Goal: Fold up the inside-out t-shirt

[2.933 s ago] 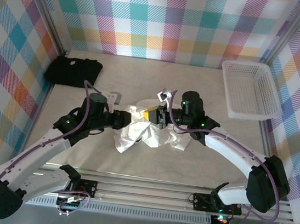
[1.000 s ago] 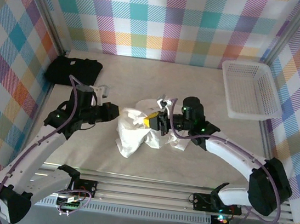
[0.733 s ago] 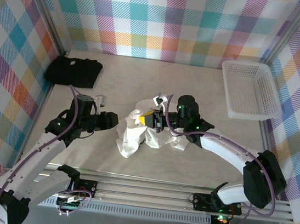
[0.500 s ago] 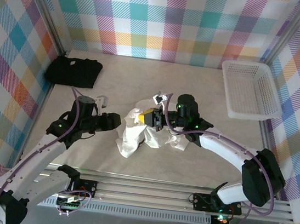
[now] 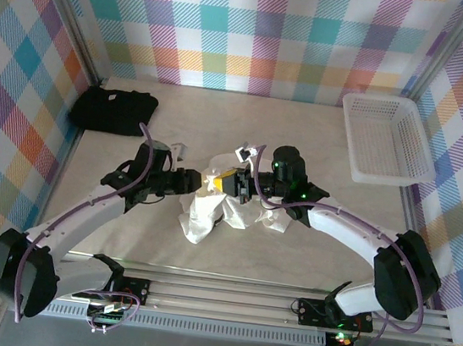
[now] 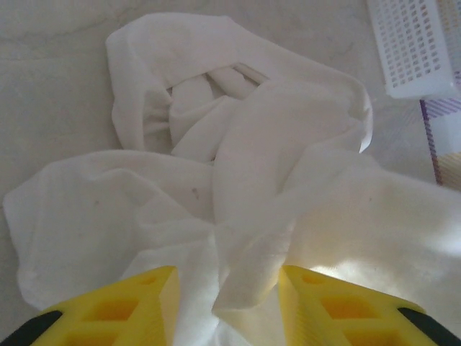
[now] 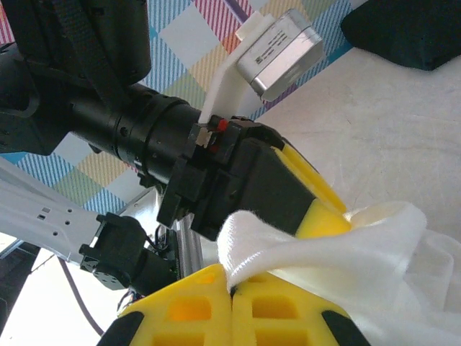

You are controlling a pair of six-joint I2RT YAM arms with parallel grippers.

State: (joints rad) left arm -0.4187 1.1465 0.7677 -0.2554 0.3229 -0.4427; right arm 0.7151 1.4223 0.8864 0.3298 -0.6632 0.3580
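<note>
Right gripper (image 7: pixel 232 282): jaws clamped on a fold of the inside-out t-shirt (image 7: pixel 338 245). Left gripper (image 6: pixel 227 281): jaws apart, straddling cloth. T-shirt crumpled mid-desk (image 5: pixel 321 142) (plain white). Silver module (image 7: pixel 277 54): print too small to read.

Pastel plaid walls (image 5: pixel 275 34) enclose a pale marbled table (image 5: pixel 213 119)

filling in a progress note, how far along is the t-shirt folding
Done: nothing folded yet; the soft white cotton t-shirt lies bunched on the pale table. In hand: the right pincer is shut on a fold of it; the left pincer stands open around more cloth. Left: spreading it flat and every fold.
</note>
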